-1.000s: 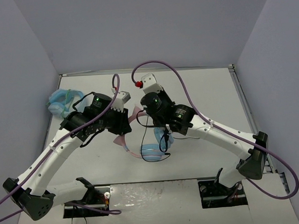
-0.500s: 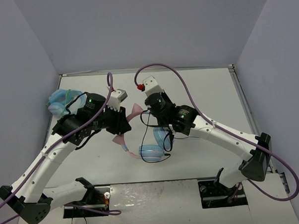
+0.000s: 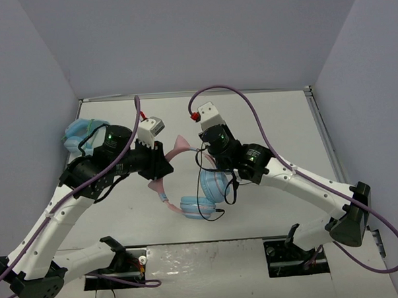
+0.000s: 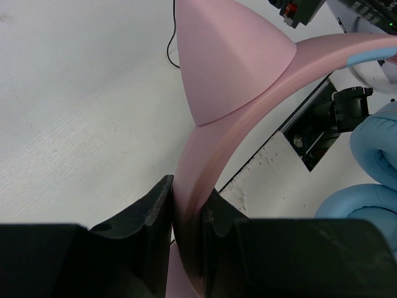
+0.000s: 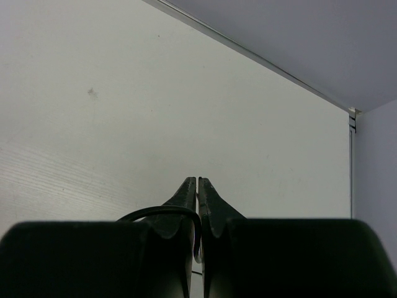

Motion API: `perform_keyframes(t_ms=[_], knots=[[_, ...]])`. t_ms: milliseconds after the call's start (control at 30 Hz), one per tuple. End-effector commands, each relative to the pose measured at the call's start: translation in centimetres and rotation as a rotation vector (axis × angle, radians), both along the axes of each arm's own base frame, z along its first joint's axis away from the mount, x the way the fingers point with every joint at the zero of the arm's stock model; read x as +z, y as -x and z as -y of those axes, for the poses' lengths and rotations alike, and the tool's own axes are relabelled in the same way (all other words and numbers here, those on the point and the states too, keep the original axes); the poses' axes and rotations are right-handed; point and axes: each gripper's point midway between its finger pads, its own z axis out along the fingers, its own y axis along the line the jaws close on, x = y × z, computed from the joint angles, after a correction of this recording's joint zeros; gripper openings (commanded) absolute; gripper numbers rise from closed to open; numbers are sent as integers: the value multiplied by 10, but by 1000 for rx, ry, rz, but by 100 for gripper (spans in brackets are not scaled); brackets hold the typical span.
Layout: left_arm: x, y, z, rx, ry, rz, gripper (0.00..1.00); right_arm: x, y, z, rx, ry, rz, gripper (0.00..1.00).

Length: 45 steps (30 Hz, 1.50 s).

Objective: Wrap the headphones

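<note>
The headphones hang off the table, held by their pink headband [image 3: 159, 188]. My left gripper [image 4: 186, 208] is shut on that headband [image 4: 208, 155], just below a pink cat ear [image 4: 223, 62]. The light blue ear cups [image 3: 212, 185] hang between the two arms in the top view and show at the right edge [image 4: 375, 143] of the left wrist view. My right gripper [image 5: 197, 181] is shut, and the thin black cable [image 5: 155, 212] curves in between its fingers. The cable [image 3: 225, 191] loops down beside the cups.
A separate all-light-blue looped item [image 3: 83, 134] lies by the left wall. Purple arm cables [image 3: 250, 107] arch over the white table [image 3: 284, 125]. Grey walls close the back and both sides. The arm bases [image 3: 296, 250] sit at the near edge.
My left arm has raised and turned the headband a little, and the ear cups have spread out slightly. My right wrist has drifted right with the cable. Both grips are unchanged.
</note>
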Motion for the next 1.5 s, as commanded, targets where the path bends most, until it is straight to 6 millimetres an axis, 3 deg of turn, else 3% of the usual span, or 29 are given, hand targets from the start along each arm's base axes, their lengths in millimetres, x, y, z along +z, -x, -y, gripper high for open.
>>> perform_keyframes(t_ms=[0, 133, 333, 533, 1067, 1467], knots=[[77, 2, 14, -30, 208, 160, 0, 22, -2, 5, -25, -91, 58, 3], [78, -1, 15, -16, 211, 160, 0, 32, -1, 7, -30, -111, 76, 0], [65, -11, 17, 7, 179, 133, 0, 57, 0, 14, -48, -129, 117, 0], [66, -17, 21, 28, 219, 130, 0, 54, 2, 19, -60, -123, 114, 1], [127, -20, 24, 49, 393, 252, 0, 28, 5, 17, -52, -133, 72, 1], [172, -11, 25, 16, 504, 331, 0, 23, 5, 18, -57, -132, 72, 1]])
